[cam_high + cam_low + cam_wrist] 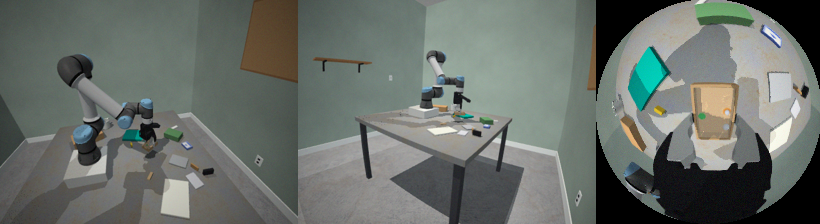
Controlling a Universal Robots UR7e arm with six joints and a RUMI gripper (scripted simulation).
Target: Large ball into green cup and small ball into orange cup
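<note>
Your gripper (713, 131) is clamped half-open on the near end of the wooden puzzle (714, 111), lifted above the worktop (120, 183). Its long axis runs straight away from the gripper; green cup (702, 116) left, orange cup (727, 112) right.

Your wooden puzzle (714, 111) is pale tan, with a green cup (702, 116) on one side and an orange-rimmed cup (727, 112) on the other. The hand (714, 131) shows grey fingers over a black body. Beyond the puzzle you have a dark green block (723, 15); beside it a teal block (647, 76) and a small yellow piece (659, 110). A blue-and-white card (771, 35) and a pale grey tile (779, 86) lie on the puzzle's other side. The table (128, 194) is mottled grey with brownish streaks. The arm (98, 98) is light grey with blue caps.
</note>
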